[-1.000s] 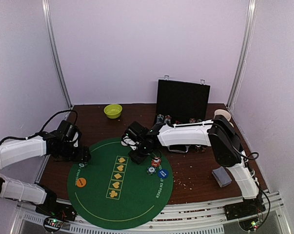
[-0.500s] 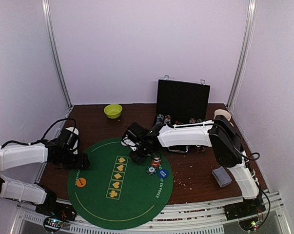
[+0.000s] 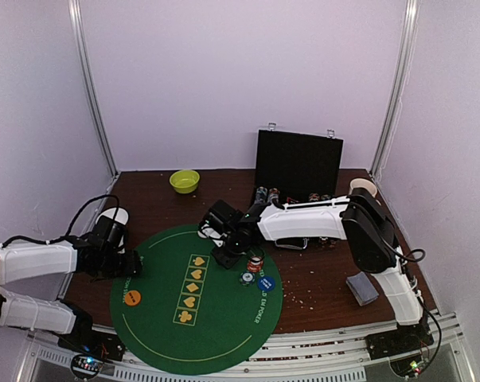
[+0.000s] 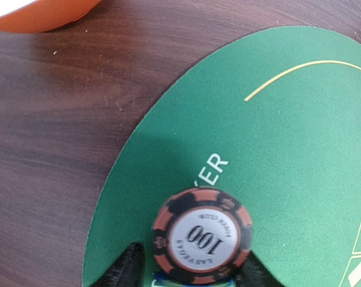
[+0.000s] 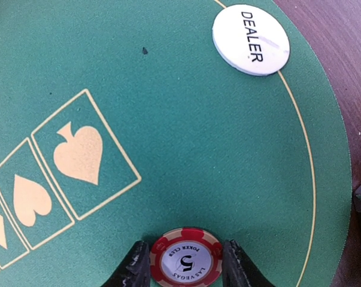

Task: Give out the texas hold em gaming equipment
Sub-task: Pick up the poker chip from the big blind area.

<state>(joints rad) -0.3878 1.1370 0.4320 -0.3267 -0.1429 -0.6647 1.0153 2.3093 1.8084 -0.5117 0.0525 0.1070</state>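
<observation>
A round green poker mat (image 3: pixel 200 326) lies on the brown table. My left gripper (image 3: pixel 133 267) is at the mat's left edge. Its jaws stand either side of an orange-and-black 100 chip (image 4: pixel 202 235) that lies on a blue chip, with a gap at the left finger (image 4: pixel 125 270). My right gripper (image 3: pixel 228 256) is at the mat's far side, shut on a red 5 chip (image 5: pixel 186 259) lying flat on the felt. The white DEALER button (image 5: pixel 251 39) lies beyond it. More chips (image 3: pixel 255 263), a blue button (image 3: pixel 264 282) and an orange button (image 3: pixel 133 298) rest on the mat. Grey-blue cards (image 3: pixel 361 288) lie at the right.
An open black chip case (image 3: pixel 298 165) stands at the back with chips in front of it. A lime-green bowl (image 3: pixel 184 181) sits at the back left. An orange-sided round object (image 4: pixel 39 13) stands just off the mat near my left gripper.
My left arm has drawn back toward the near left, and its jaws have narrowed around the chip stack. My right gripper's jaws have closed in on the red chip, almost in place.
</observation>
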